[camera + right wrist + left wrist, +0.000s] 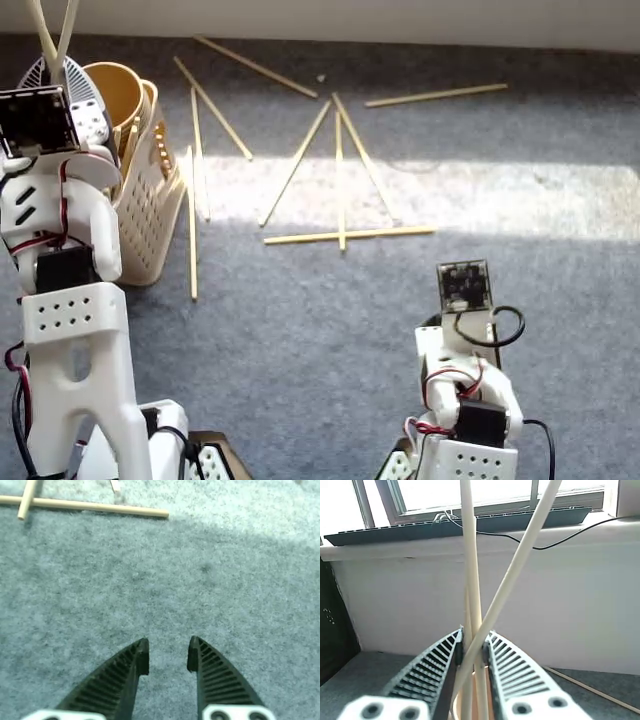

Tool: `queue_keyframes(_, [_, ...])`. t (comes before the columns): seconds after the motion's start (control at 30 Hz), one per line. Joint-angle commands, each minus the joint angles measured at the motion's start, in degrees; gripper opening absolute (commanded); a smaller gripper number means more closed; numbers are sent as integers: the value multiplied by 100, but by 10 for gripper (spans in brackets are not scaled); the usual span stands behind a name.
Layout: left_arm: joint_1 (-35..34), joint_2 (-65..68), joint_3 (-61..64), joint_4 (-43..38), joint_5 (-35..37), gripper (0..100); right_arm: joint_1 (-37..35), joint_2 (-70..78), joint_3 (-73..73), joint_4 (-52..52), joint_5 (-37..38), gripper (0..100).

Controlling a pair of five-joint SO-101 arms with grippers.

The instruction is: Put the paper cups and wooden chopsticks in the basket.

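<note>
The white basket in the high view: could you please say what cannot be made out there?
- White slotted plastic basket, high view: the white left arm covers part, so the tan paper cups inside cannot be counted.
- Pale wooden chopsticks in the left gripper: upper ends cut off by the top edge, high and left wrist views; lower ends hidden by the gripper.

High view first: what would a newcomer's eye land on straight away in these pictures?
The left gripper is shut on three crossed wooden chopsticks, held upright above the basket, which already holds paper cups. Beyond the basket, loose chopsticks lie scattered over the grey carpet. The right gripper hangs open over bare carpet.
</note>
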Motion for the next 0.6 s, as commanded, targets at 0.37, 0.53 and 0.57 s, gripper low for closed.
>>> queue_keyframes(0.37, [57,-180,673,325,545,4,-31,31,4,-127,62,145])
queue_keyframes(0.53, [13,-180,532,404,519,5,-31,31,4,-127,62,145])
queue_keyframes(0.57, [-4,-180,462,448,519,7,-31,31,4,-127,62,145])
